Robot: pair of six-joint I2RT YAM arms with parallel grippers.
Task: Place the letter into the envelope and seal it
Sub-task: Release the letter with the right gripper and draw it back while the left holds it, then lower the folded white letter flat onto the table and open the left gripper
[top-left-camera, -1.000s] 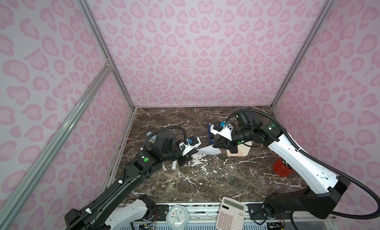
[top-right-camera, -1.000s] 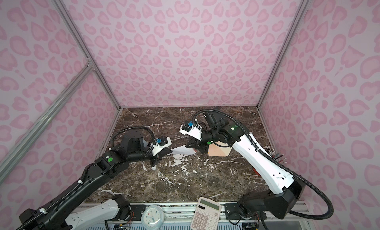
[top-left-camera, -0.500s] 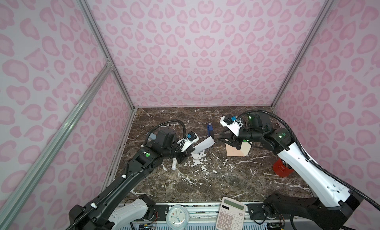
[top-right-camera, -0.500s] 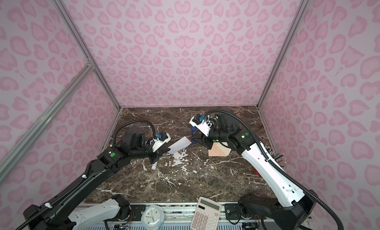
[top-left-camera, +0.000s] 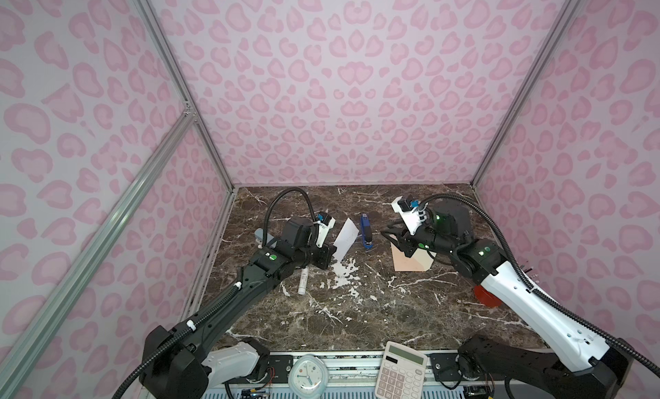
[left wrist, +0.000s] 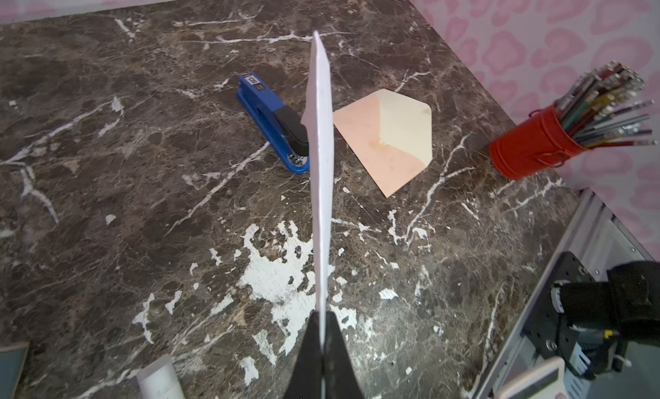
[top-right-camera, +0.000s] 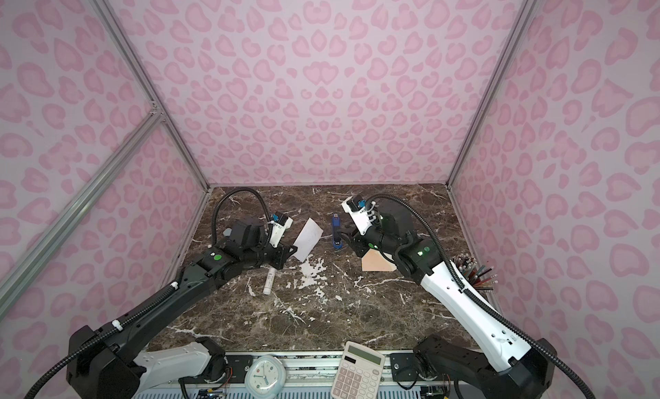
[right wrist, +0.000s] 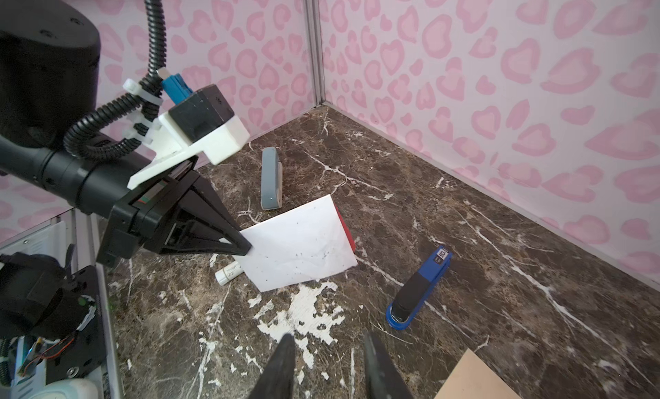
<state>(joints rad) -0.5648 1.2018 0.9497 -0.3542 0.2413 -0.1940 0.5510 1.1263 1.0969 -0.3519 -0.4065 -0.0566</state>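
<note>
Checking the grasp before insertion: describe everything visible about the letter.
The letter is a thin, flat rectangular paper sheet. The face that shows is near white with faint dark specks and light creases, and a bright red strip runs along one far edge. The left gripper is shut on it near one corner and holds it tilted above the marble table. Seen edge-on from the left wrist, it looks straight. It hangs apart from the envelope, and nothing else touches it.

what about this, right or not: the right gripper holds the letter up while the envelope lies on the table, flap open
No: the left gripper holds the letter, as the right wrist view shows; the right gripper is open. The envelope does lie on the table, flap open.
</note>
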